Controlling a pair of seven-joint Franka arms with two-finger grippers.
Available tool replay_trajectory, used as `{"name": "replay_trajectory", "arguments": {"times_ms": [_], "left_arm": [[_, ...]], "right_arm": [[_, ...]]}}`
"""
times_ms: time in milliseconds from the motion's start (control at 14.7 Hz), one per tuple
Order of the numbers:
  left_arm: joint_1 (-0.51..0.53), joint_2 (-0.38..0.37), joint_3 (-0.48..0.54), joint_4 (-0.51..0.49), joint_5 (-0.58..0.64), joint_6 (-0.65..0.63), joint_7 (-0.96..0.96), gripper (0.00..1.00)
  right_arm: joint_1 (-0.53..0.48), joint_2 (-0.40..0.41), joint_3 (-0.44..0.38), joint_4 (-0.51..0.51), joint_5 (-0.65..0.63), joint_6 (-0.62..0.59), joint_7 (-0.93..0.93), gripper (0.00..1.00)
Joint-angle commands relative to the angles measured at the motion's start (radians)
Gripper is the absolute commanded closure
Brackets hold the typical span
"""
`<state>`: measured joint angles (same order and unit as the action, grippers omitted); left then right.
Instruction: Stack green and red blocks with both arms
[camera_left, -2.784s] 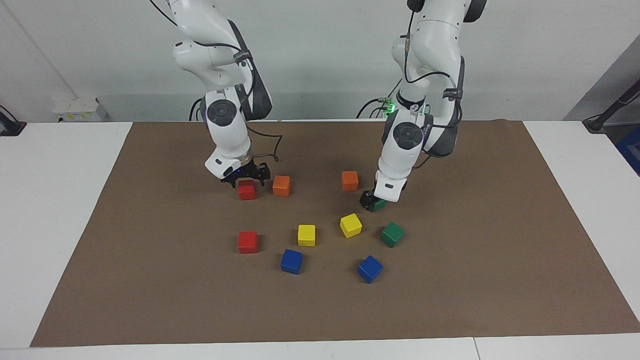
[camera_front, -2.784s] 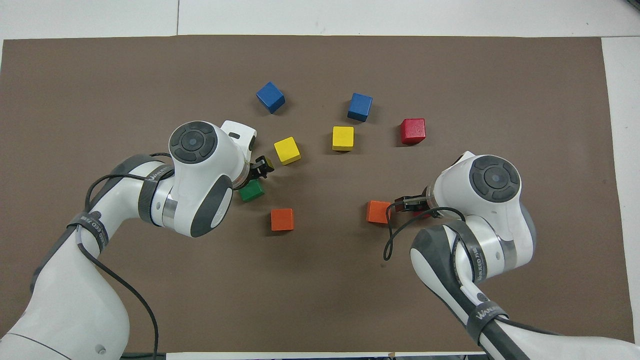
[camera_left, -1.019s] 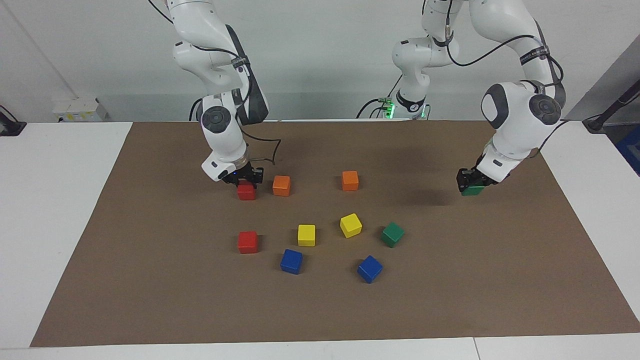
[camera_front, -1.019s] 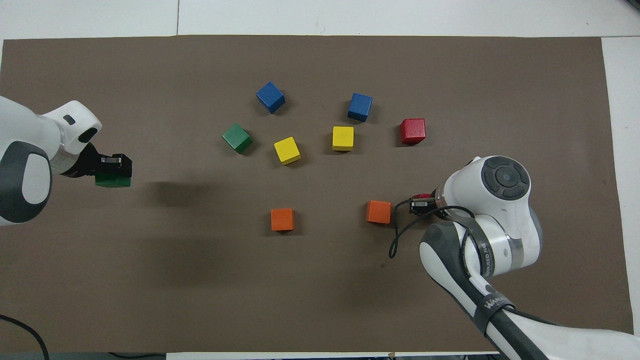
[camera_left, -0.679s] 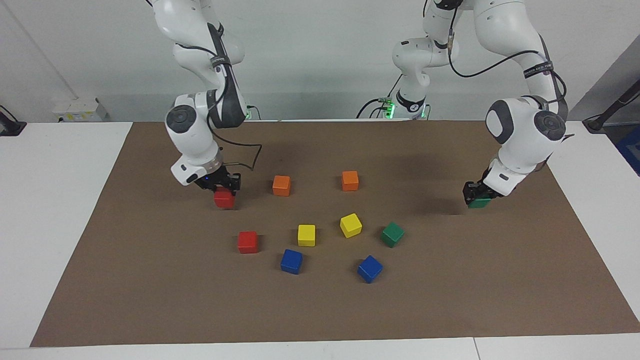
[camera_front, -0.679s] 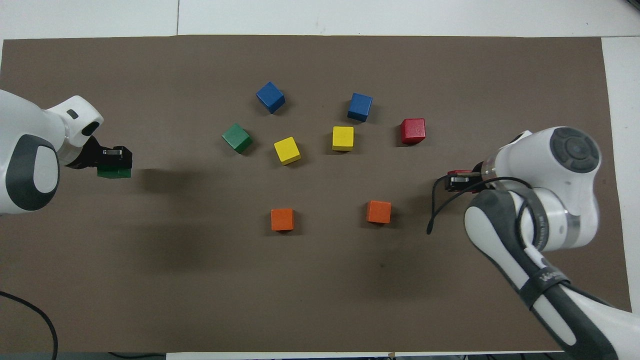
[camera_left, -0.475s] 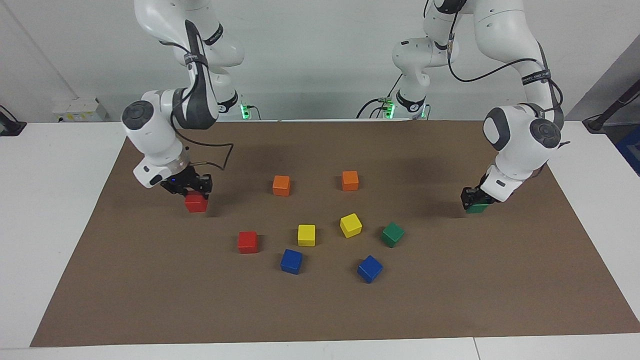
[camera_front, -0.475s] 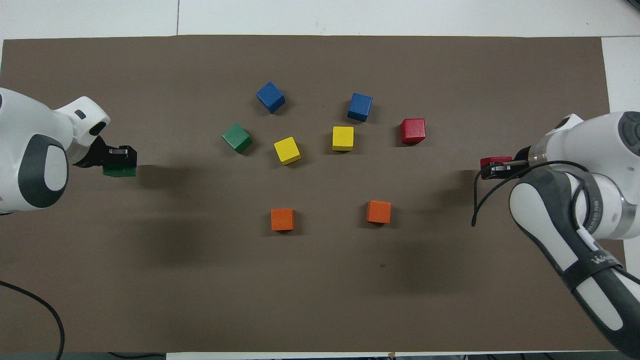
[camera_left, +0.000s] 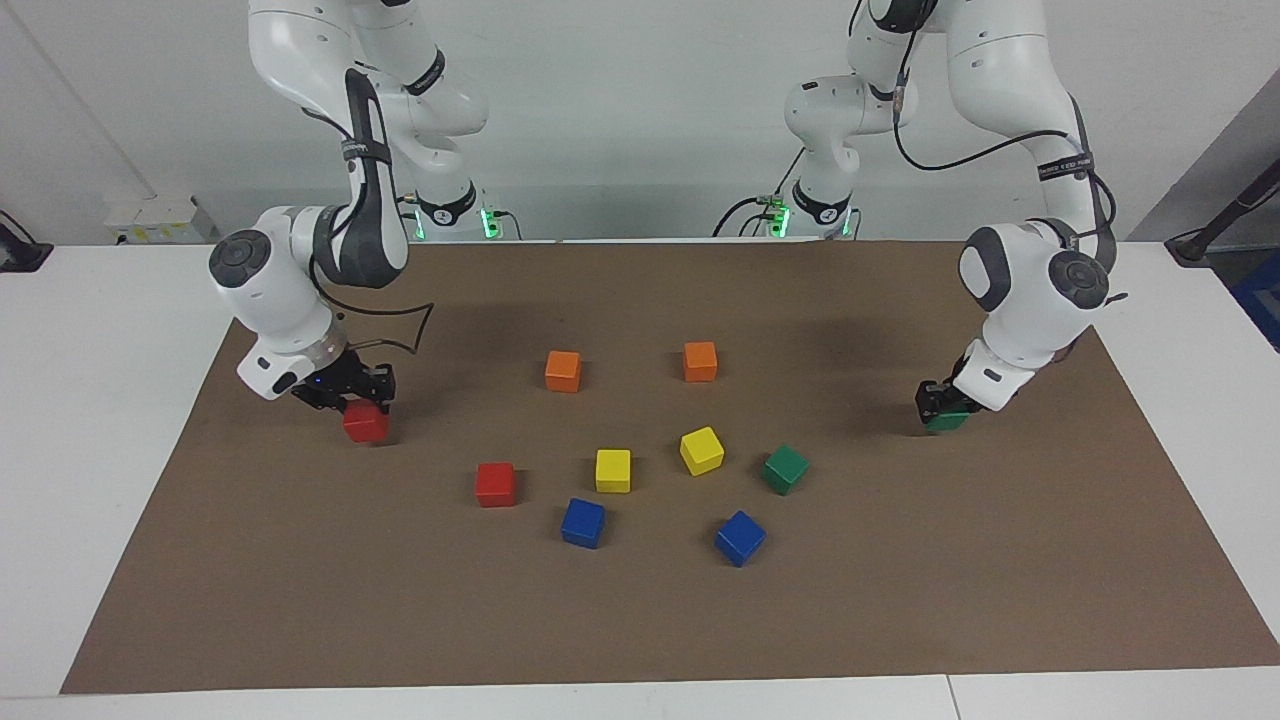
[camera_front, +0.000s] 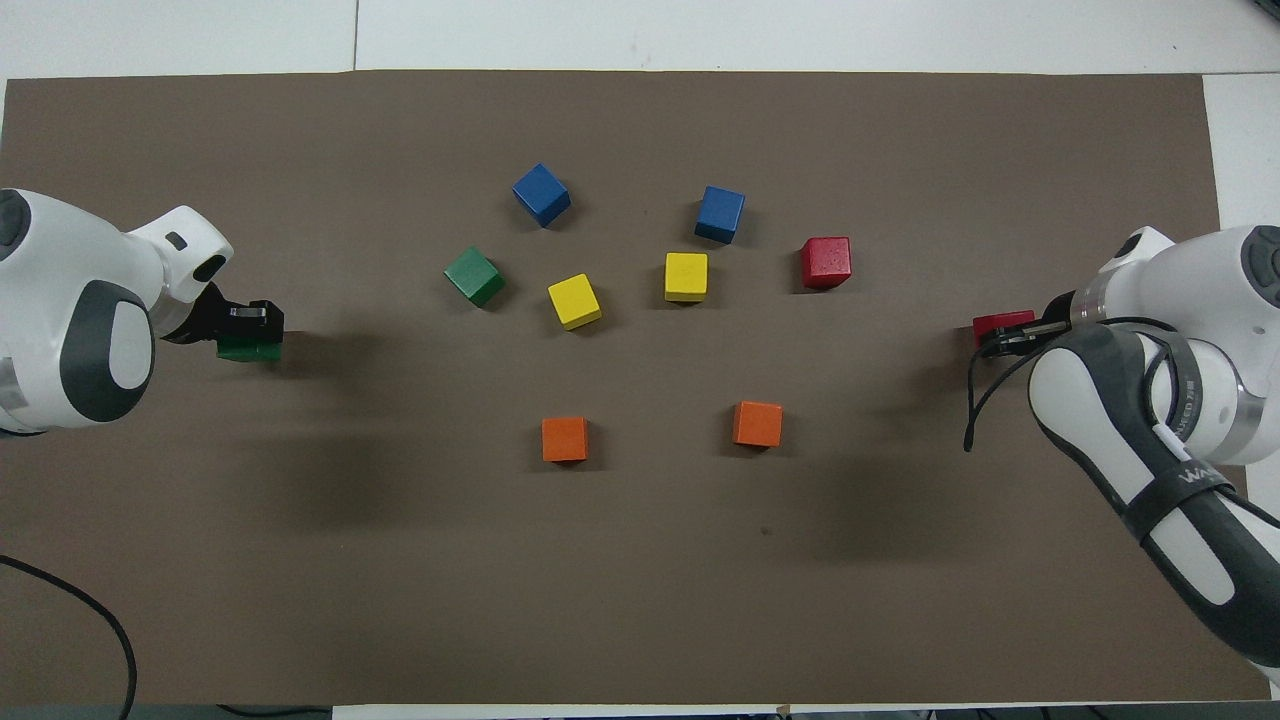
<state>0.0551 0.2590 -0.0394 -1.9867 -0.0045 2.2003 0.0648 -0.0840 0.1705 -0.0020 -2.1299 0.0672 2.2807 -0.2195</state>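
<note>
My left gripper (camera_left: 942, 407) (camera_front: 248, 332) is shut on a dark green block (camera_left: 947, 424) (camera_front: 250, 352), low over the mat at the left arm's end. My right gripper (camera_left: 358, 399) (camera_front: 1008, 337) is shut on a red block (camera_left: 366, 427) (camera_front: 1000, 322), low over the mat at the right arm's end. Neither held block touches the mat. A second green block (camera_left: 786, 468) (camera_front: 474, 276) and a second red block (camera_left: 495, 484) (camera_front: 826, 262) lie loose in the middle group.
A brown mat (camera_left: 640, 620) covers the table. Two orange cubes (camera_left: 563, 370) (camera_left: 700, 361) lie nearer to the robots than the two yellow cubes (camera_left: 613, 470) (camera_left: 702, 450). Two blue cubes (camera_left: 583, 522) (camera_left: 740, 538) lie farthest from the robots.
The right gripper has carried its red block out from beside the orange cube to the right arm's end of the mat. The left gripper has moved outward with its green block.
</note>
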Motion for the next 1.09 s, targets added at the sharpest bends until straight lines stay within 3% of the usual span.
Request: {"name": "replay_trajectory", "arguments": {"times_ms": [0, 747, 815, 883, 951, 1019], "left_arm": [[0.003, 0.005, -0.005, -0.032, 0.011, 0.047, -0.002, 1.00], [0.000, 0.005, -0.005, -0.050, 0.009, 0.049, -0.076, 1.00], [-0.001, 0.005, -0.005, -0.050, 0.011, 0.047, -0.079, 0.90], [-0.001, 0.005, -0.005, -0.050, 0.011, 0.049, -0.079, 0.63], [-0.001, 0.003, -0.004, -0.052, 0.009, 0.049, -0.080, 0.22], [-0.001, 0.003, -0.004, -0.052, 0.011, 0.049, -0.080, 0.00]], "right_arm": [[-0.011, 0.030, 0.007, 0.033, -0.001, 0.006, -0.044, 1.00], [-0.046, 0.061, 0.005, 0.064, -0.020, 0.009, -0.087, 1.00], [-0.052, 0.064, 0.005, 0.064, -0.020, 0.011, -0.093, 1.00], [-0.053, 0.066, 0.005, 0.064, -0.020, 0.010, -0.093, 1.00], [-0.051, 0.066, 0.005, 0.062, -0.018, 0.009, -0.093, 1.00], [-0.051, 0.066, 0.005, 0.062, -0.018, 0.009, -0.092, 1.00]]}}
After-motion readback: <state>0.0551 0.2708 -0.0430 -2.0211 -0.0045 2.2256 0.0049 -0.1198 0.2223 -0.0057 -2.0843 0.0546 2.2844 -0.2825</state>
